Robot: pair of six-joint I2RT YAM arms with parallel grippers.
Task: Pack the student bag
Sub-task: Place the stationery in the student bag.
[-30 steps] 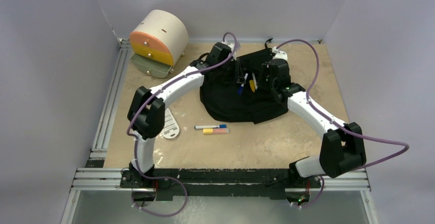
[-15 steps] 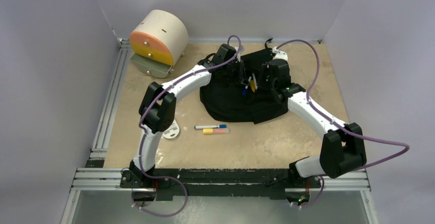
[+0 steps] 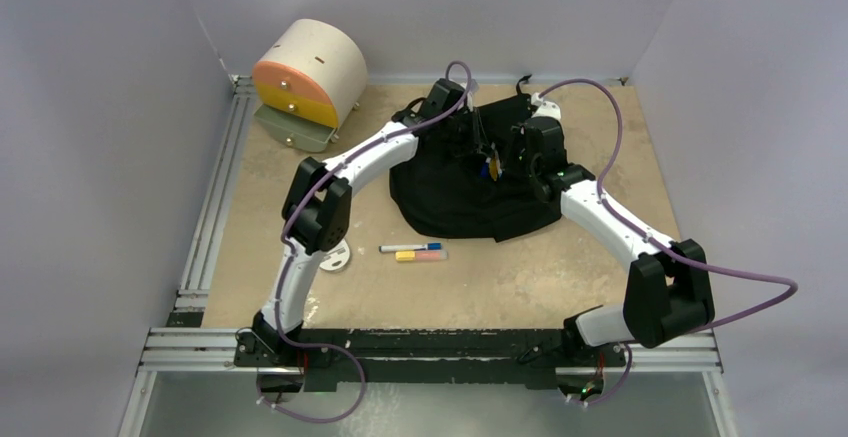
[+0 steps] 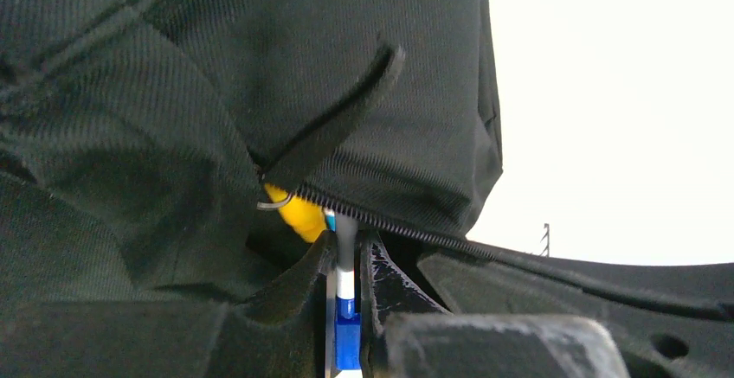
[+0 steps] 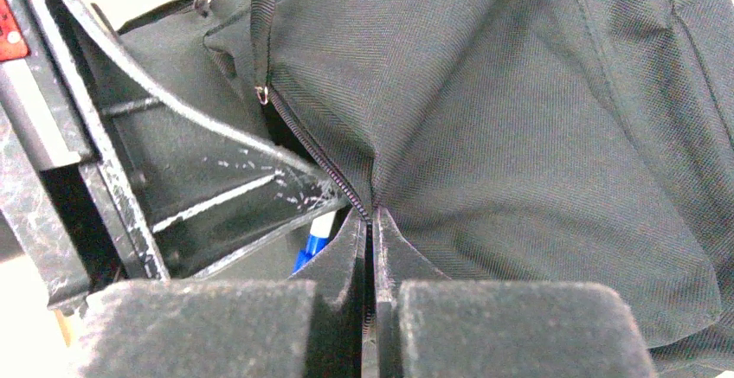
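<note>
Table (image 3: pixel 520 287) far edge: right gripper (image 5: pixel 370 222) pinches student bag (image 3: pixel 450 207) pocket open, left gripper (image 4: pixel 346 244) clamps marker (image 4: pixel 345 283) at its mouth; next, likely push in, release.

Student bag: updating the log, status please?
Left gripper shut on blue marker at the opening. Right gripper shut on student bag, zipper edge. Yellow item sits in the opening.

The left gripper (image 3: pixel 481 153) and right gripper (image 3: pixel 512 155) meet over the black student bag (image 3: pixel 455 207), a blue marker (image 3: pixel 485 171) and a yellow item (image 3: pixel 492 167) between them. Two markers (image 3: pixel 420 255) lie just in front of the bag; a cream-and-orange drawer box (image 3: pixel 310 77) stands far left.
</note>
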